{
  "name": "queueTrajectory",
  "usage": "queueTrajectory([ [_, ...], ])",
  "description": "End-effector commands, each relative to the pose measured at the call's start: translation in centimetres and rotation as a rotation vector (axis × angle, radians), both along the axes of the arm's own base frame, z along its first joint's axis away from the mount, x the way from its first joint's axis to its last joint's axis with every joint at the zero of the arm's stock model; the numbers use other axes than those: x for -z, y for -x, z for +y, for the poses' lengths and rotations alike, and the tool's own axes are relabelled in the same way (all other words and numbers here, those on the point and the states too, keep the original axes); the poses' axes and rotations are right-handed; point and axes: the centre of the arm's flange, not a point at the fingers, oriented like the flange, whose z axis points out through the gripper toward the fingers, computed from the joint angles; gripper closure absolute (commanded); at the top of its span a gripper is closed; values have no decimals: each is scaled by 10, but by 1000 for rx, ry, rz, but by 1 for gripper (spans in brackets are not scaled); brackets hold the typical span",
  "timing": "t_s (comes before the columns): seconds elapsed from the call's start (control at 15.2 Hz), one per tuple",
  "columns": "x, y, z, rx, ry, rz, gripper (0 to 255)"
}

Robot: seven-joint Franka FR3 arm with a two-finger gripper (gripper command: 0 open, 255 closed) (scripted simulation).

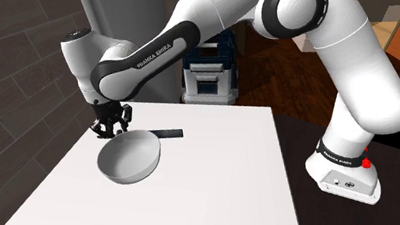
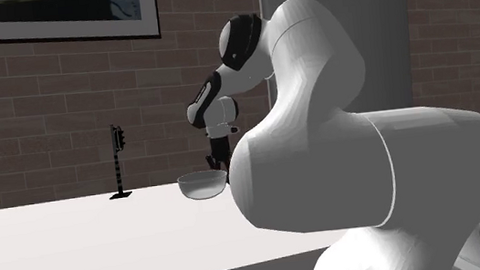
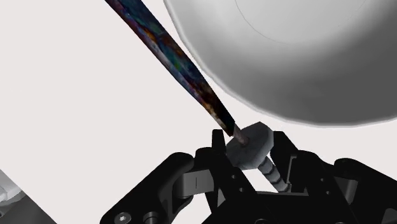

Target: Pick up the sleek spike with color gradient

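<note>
Ok | gripper [image 3: 250, 145] pinched spike [image 3: 181, 67] at hex head | spike lay flat along table [image 1: 225, 199] edge by grey pillar [image 1: 111, 9], beside bowl [image 1: 128, 157] | head end prob picked bc bowl crowded shaft

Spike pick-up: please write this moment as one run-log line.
phase: grasp | gripper: shut on spike head | spike: lying on table, beside bowl | lifted: not yet
</note>
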Motion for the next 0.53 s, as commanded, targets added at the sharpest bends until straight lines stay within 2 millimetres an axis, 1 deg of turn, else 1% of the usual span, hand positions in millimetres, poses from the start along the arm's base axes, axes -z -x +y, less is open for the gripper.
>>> queueTrajectory([
  [0.0,-9,1,1,0,0,0,255],
  [0.46,-46,1,1,0,0,0,255],
])
